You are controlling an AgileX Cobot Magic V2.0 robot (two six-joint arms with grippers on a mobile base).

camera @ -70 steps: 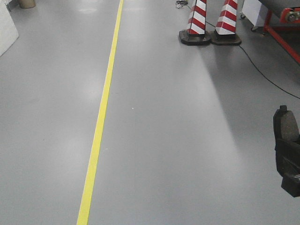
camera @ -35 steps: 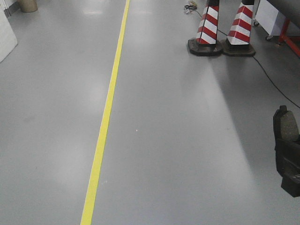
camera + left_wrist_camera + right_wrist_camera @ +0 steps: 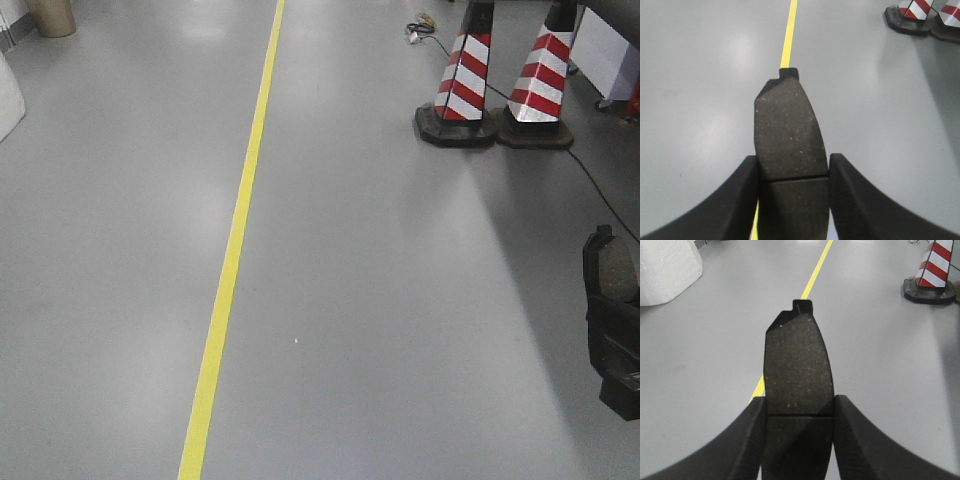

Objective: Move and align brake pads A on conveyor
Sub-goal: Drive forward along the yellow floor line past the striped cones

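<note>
My left gripper (image 3: 792,157) is shut on a brake pad A (image 3: 787,127), a dark grey speckled oblong with a cross groove that sticks out forward over the floor. In the right wrist view my right gripper (image 3: 799,398) is shut on another brake pad A (image 3: 797,362), clamped by its long edges. At the right edge of the front view, a brake pad A (image 3: 612,265) stands upright in a dark gripper. The conveyor is out of view; only grey floor lies below both grippers.
A yellow floor line (image 3: 235,250) runs away from me. Two red-and-white cones (image 3: 462,75) (image 3: 540,75) stand at the far right with a black cable (image 3: 600,190) trailing past them. A white block (image 3: 667,265) sits far left, a cardboard drum (image 3: 50,15) beyond.
The floor view has shifted: the cones and yellow line slid down and to the right in the front view. The held pad at the right edge has kept its place in the view.
</note>
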